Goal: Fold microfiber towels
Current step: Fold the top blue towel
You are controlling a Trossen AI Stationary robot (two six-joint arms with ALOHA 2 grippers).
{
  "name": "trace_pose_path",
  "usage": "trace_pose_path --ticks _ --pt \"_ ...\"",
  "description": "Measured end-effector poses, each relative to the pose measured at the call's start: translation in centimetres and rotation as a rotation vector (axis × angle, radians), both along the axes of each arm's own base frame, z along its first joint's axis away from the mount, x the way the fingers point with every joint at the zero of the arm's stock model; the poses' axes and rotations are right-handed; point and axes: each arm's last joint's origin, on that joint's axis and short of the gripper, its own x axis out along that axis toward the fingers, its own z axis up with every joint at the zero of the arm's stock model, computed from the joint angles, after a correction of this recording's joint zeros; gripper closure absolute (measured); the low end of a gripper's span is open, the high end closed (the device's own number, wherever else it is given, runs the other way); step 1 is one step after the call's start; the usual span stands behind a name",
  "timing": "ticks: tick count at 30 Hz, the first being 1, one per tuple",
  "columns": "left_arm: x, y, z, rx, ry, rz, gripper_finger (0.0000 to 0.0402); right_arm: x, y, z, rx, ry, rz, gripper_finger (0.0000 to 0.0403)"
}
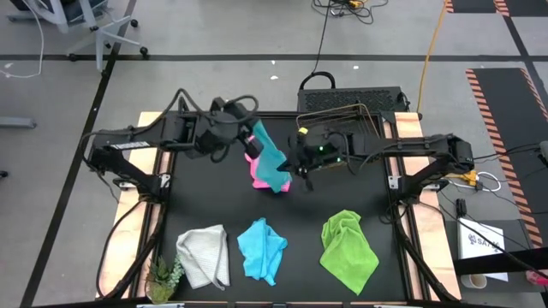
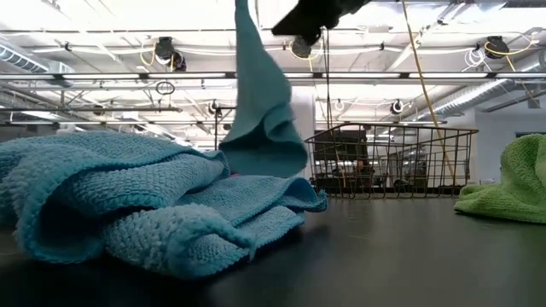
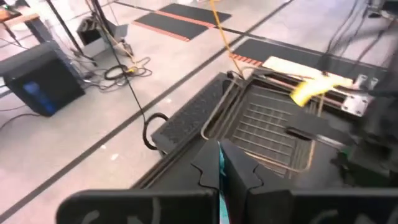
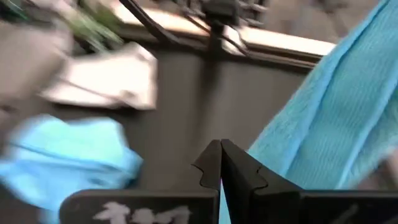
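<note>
Along the lower edge of the overhead frame, going left to right, a small plant (image 1: 163, 278) sits in the lower left corner, then a white-grey towel (image 1: 204, 255), a crumpled light blue towel (image 1: 261, 248) and a lime green towel (image 1: 348, 248), all loose on the black table (image 1: 394, 282), well apart from each other.

Higher up, left of centre, the left gripper (image 1: 250, 137) is closed on the top corner of a second light blue towel (image 1: 270, 162), which hangs down from it. Just beside and partly under that cloth lies a pink towel (image 1: 257, 175). Right of centre, the right gripper (image 1: 295, 167) is also shut, but empty, beside that hanging blue towel; its wrist camera shows the cloth past the fingers.

These cloths look light, soft and floppy with no stiffness, so they should sag and bunch wherever unsupported. The pile looks grippy rather than slippery, and nothing here is fragile. Corners and edges seem the best places to hold, since a grab in the middle would only gather a wad.

At the upper centre right, a wire basket (image 1: 355, 115) stands at the table's far edge; it appears to hold nothing.
</note>
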Motion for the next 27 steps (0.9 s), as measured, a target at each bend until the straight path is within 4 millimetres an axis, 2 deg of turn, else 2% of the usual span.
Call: trace_pose_path --ticks 4,7,12,18,27 --pt "0.1 -0.1 -0.1 -0.029 0.015 -0.063 0.0395 -0.2 0.0 -0.4 -0.155 0.060 -0.115 0.0401" --pt "0.1 -0.7 -0.3 -0.061 0.032 -0.130 0.0398 -0.5 -0.6 -0.4 -0.179 0.076 -0.149 0.0395" --pt "0.1 -2.0 -0.5 -0.111 0.039 -0.214 0.0395 -0.8 -2.0 -0.2 -0.120 0.060 -0.122 0.0387" --pt "-0.3 -2.2 -0.1 -0.121 0.014 -0.212 0.0394 -0.6 -1.9 -1.0 0.032 0.100 -0.009 0.0374" --pt "-0.6 -2.7 0.1 -0.160 -0.002 -0.230 0.0393 0.2 -2.3 -2.6 0.036 0.162 -0.011 0.0311"
